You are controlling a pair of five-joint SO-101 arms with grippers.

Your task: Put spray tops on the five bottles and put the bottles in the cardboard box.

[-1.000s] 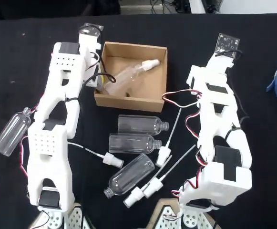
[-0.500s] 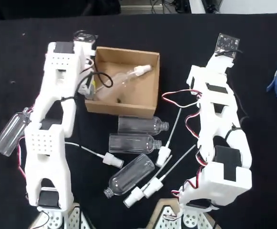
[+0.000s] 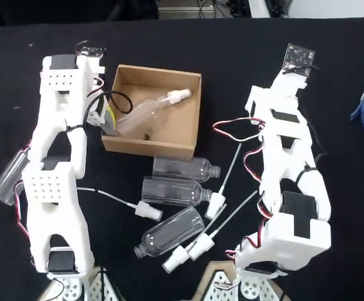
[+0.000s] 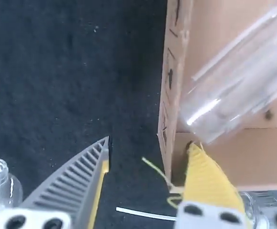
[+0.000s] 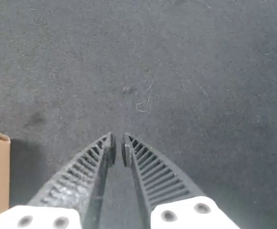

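Left arm [image 3: 51,188] and right arm [image 3: 280,147]: white printed shells, black servos [image 3: 299,210], red/black/white cables [image 3: 232,128] looped at the joints; hole-grid panels on the left arm. Left gripper [image 4: 150,143]: one ribbed grey finger, one yellow-faced, dark screws in white base; right gripper [image 5: 118,138]: two ribbed grey fingers, same screws.

So the left arm [image 3: 55,163] runs up the frame's left side, left gripper [image 4: 148,142] with jaws partly open. The right arm [image 3: 288,157] stretches up on the right, right gripper [image 5: 117,138] with jaws pinched together.
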